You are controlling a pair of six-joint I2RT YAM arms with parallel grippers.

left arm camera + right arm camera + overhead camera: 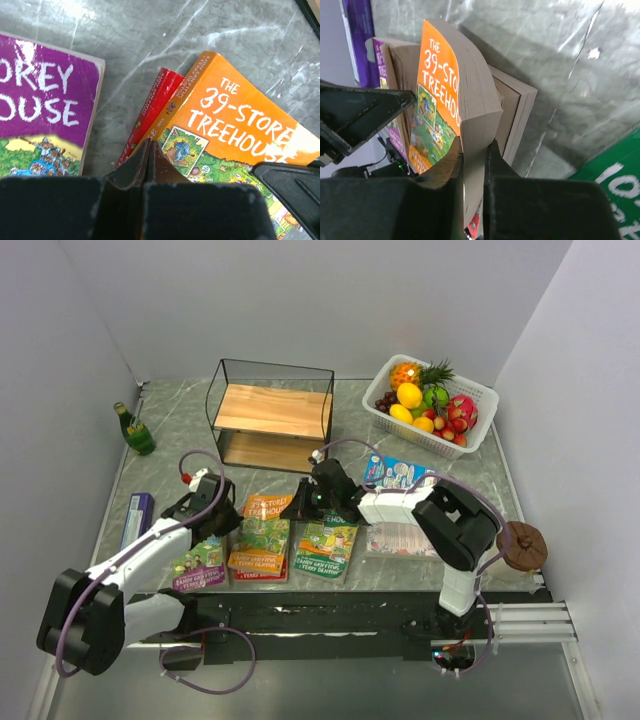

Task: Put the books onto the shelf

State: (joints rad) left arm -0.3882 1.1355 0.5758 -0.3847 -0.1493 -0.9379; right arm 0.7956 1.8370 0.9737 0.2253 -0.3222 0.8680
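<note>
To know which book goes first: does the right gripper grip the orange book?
Yes, in the right wrist view the right gripper pinches the raised page edge of the orange book.

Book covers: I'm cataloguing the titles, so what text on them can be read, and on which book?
"THE 39-STORE… TREEHOUS…": orange book, cover, cut by the frame.
"…OREY …OUSE": purple book, cover, left part cut off.
Spine of the red book: lettering too blurred to read.
Cover of the green book: "…EHOUSE", "ANDY GRIFFITHS", "TERRY DENTON".
Cover of the pale pink book: too small to read.
</note>
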